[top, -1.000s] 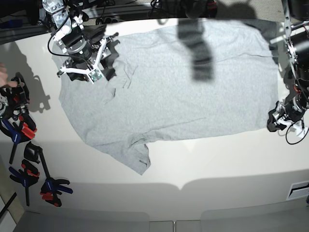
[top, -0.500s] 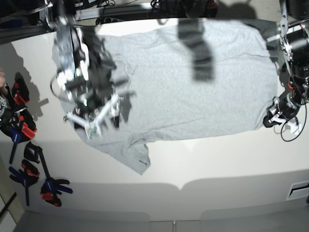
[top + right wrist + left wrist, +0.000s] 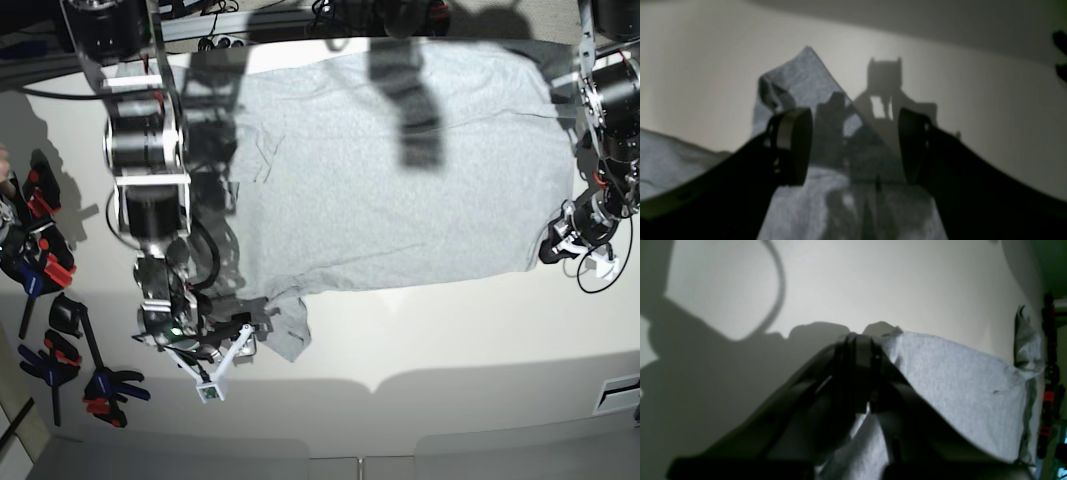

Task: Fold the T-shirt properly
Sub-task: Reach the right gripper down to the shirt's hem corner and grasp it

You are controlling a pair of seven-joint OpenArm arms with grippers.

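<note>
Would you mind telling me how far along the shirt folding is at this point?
Done: the T-shirt lies spread flat on the table, with no fold made. In hand: the left gripper is shut on the shirt's corner at the hem; the right gripper hangs open over the shoulder end of the sleeve, not gripping. Left: closing the right jaws, then every fold.

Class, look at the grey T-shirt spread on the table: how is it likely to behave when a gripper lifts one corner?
The T-shirt probably drapes limply: its sleeve already curls over. It likely feels light, being thin single-layer cloth. The corner pinched by the left gripper may sag and drag the rest along.
</note>
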